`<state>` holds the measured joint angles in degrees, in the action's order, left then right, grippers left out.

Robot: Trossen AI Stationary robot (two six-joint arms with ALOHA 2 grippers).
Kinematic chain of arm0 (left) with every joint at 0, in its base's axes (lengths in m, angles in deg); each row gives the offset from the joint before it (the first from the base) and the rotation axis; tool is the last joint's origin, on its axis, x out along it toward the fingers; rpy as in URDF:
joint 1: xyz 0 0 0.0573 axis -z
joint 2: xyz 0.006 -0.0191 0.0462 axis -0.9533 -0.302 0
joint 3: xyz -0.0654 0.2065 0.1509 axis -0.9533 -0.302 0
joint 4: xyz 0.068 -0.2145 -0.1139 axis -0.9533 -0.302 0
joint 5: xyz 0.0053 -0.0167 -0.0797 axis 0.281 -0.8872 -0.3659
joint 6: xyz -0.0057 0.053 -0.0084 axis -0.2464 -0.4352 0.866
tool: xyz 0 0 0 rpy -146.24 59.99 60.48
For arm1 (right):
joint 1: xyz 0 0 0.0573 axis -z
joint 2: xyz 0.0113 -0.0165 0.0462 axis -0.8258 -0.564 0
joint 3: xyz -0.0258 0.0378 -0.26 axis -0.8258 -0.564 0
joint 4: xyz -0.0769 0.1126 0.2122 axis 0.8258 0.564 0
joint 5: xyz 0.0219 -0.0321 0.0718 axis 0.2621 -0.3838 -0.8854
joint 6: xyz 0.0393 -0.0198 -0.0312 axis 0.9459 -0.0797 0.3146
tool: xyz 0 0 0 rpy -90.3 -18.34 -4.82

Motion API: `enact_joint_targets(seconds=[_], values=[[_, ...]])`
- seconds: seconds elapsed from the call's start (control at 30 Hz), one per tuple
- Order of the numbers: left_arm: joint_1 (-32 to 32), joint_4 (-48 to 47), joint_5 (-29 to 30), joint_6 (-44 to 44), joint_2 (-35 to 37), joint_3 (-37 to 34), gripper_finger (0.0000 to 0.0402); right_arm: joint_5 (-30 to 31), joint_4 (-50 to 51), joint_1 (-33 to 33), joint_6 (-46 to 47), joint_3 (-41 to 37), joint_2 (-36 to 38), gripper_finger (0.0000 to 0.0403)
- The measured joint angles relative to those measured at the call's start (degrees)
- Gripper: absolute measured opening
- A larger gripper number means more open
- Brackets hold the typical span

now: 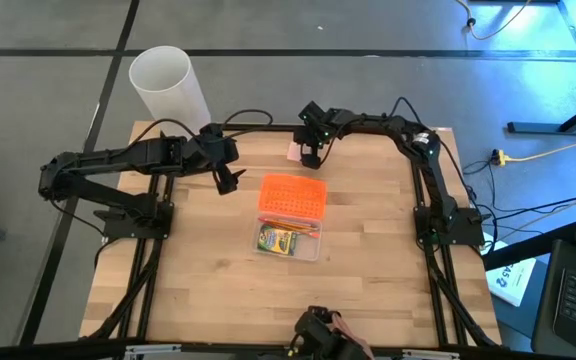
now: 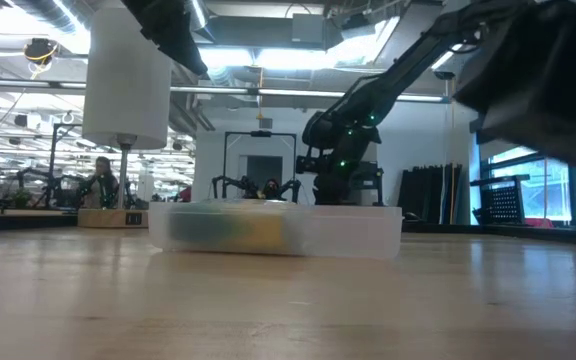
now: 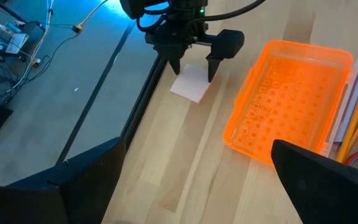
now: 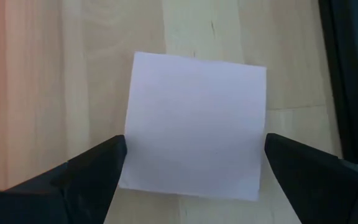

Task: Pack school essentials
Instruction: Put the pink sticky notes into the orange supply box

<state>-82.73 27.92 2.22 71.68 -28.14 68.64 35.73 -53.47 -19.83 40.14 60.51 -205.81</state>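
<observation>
Right gripper (image 1: 311,160) hangs directly over single pink square of paper (image 4: 194,124) at table's far edge; fingers (image 4: 92,171) spread wide, one each side of paper, not touching it; orange lid (image 1: 291,196) just beside gripper, toward table middle; clear plastic box (image 1: 288,240) beyond lid holds one crayon box (image 1: 278,240) plus several pencils (image 3: 356,118); left gripper (image 1: 228,178) hovers beside lid, fingers parted, empty.

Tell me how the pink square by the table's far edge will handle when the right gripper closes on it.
The pink square lies flat and looks thin, so it is probably light and may slide on the smooth wood rather than lift. The right gripper is open, its fingers straddling it. It looks flat-sided, so rolling seems unlikely. Stiffness cannot be told.
</observation>
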Motion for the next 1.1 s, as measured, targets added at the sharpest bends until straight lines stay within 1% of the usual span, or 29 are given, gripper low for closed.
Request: enact_joint_targets(seconds=[0.2, 0.8, 1.0, 1.1], values=[[-0.02, -0.02, 0.01, -0.02, 0.0, 0.0, 0.0398, -0.58, -1.08, 0.0, 0.15, 0.13, -0.8, 0.0389], [-0.02, -0.02, 0.0, 0.01, 0.0, 0.0, 0.0398, -0.4, -0.19, 0.0, 0.31, 0.13, -0.95, 0.0389], [-0.02, -0.02, 0.02, 0.02, 0.02, 0.0, 0.0398, 0.63, 3.52, -0.05, 5.75, 0.13, -0.93, 0.0389], [-0.02, -0.02, 0.01, 0.0, 0.0, 0.0, 0.0398, 1.82, 4.31, -0.34, 6.91, 0.13, -0.88, 0.0389]])
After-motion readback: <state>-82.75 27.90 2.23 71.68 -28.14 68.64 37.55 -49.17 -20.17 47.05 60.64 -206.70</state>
